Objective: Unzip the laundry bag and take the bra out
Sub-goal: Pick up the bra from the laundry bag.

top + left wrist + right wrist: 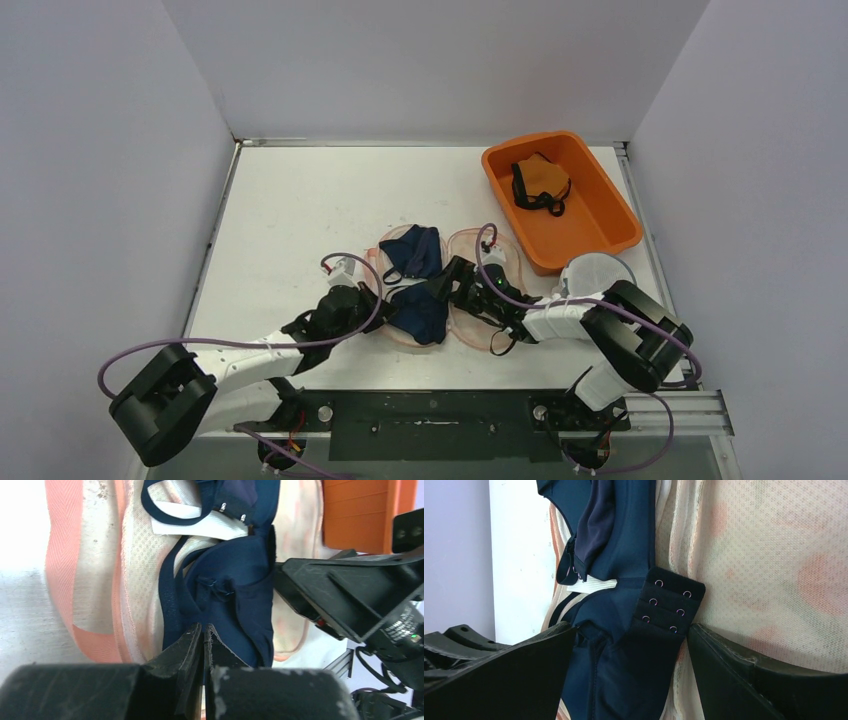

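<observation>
The left gripper [203,630] lies low at the left edge of the laundry bag [466,246]. Its own camera shows the fingers pressed together to a thin slit, tips against the edge of the navy bra [415,252]; whether fabric is pinched between them cannot be told. From above, the peach mesh bag lies spread open in two lobes at the table's middle, with the bra on top of it. The right wrist view shows the bra's hook-and-eye band [669,605], which sits between the spread fingers of the right gripper [631,627]; they grip nothing. At the far right, an orange bin [602,218] holds an orange garment [541,182] with black straps, and a round pale object [598,271] lies near it. The table [300,210] is white, and plain lavender-grey walls [430,60] enclose it.
</observation>
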